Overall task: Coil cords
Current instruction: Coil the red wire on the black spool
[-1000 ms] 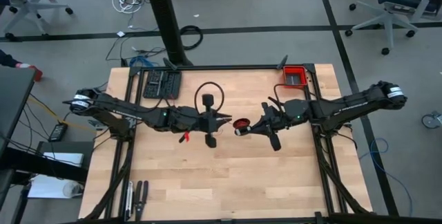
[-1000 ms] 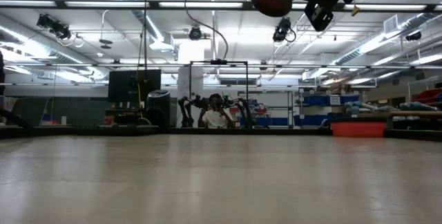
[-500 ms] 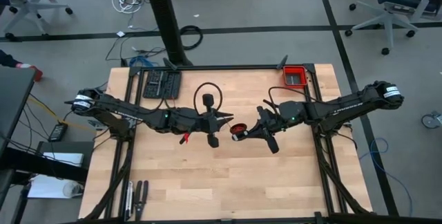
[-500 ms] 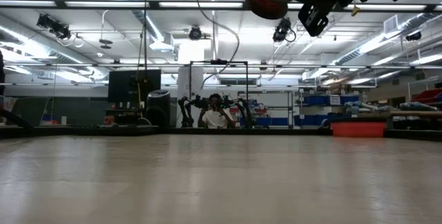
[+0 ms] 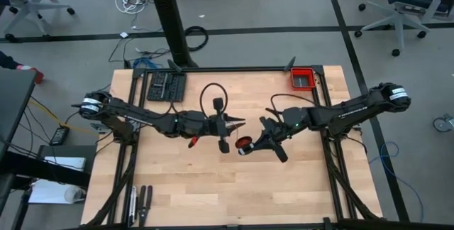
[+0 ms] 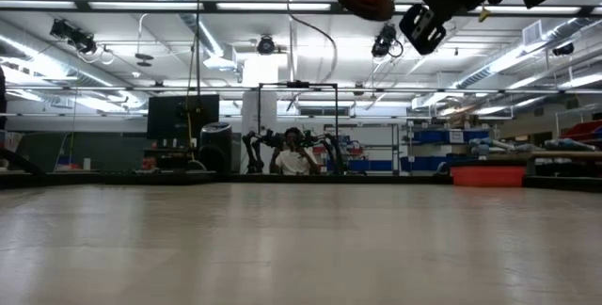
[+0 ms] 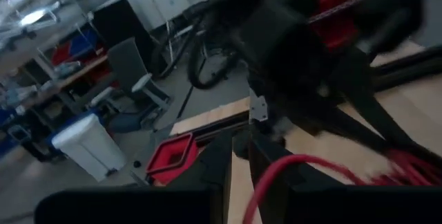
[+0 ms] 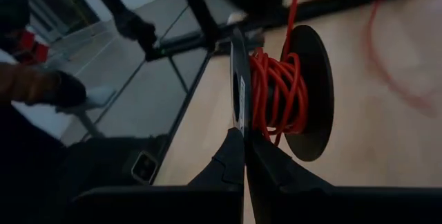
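Wooden table [image 5: 213,180] with red bin [image 5: 303,78], black tray [image 5: 165,86].

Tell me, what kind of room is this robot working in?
Probably a robotics lab or workshop. Bare concrete floor with office chairs around the wooden table, long ceiling lights, and shelves of bins at the back.

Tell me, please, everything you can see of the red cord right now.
The red cord is thin, bright and string-like. Most of it is wound in loose turns around the hub of a dark spool with two round flanges, held above the wooden table near its middle. The shut right gripper pinches one flange's edge. A free strand leaves the spool and runs to the left gripper, passing between its fingers.
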